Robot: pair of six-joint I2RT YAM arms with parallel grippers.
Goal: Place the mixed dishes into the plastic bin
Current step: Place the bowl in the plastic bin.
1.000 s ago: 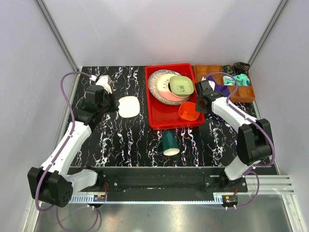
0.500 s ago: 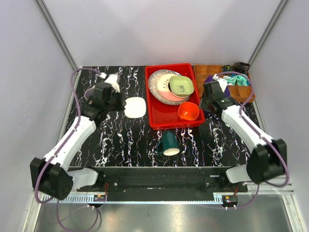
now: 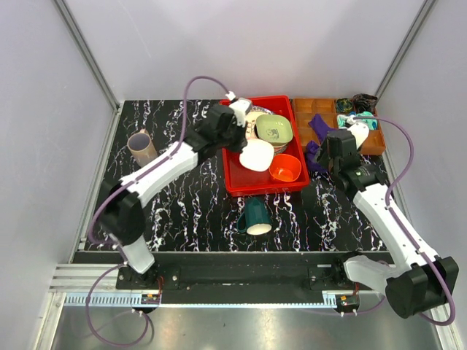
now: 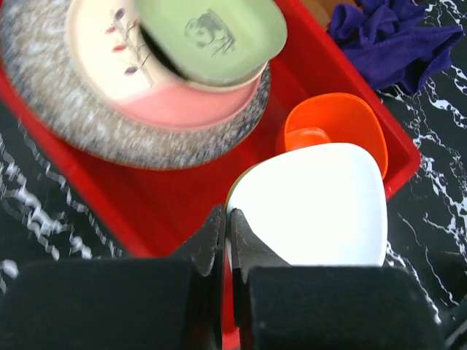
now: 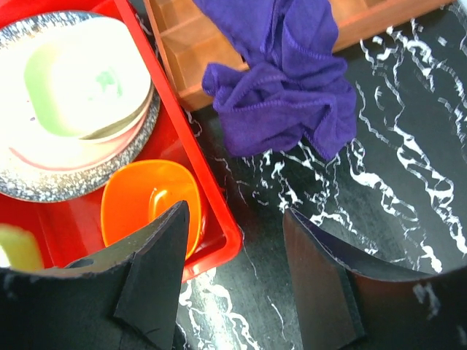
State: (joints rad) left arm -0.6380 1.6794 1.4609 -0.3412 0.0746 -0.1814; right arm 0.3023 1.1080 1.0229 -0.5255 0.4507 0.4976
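The red bin [image 3: 244, 181] sits right of centre at the far edge of the tabletop. In its far half a speckled grey plate [image 4: 51, 124] carries a pink-cream plate [image 4: 168, 109], with a light green bowl [image 4: 211, 29] on top. An orange bowl [image 3: 285, 168] stands in the bin's near right corner. My left pincer [image 4: 228, 219] pinches the rim of a pale plate [image 4: 314, 204], held over the bin's near half. A dark green mug [image 3: 255, 215] lies on its side just in front of the bin. A mauve cup [image 3: 141, 146] is near the left edge.

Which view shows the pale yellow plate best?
Left wrist: the pale yellow plate is large, rim pinched in the left gripper. Top external shows it small above the plastic bin; right wrist, a sliver at most.
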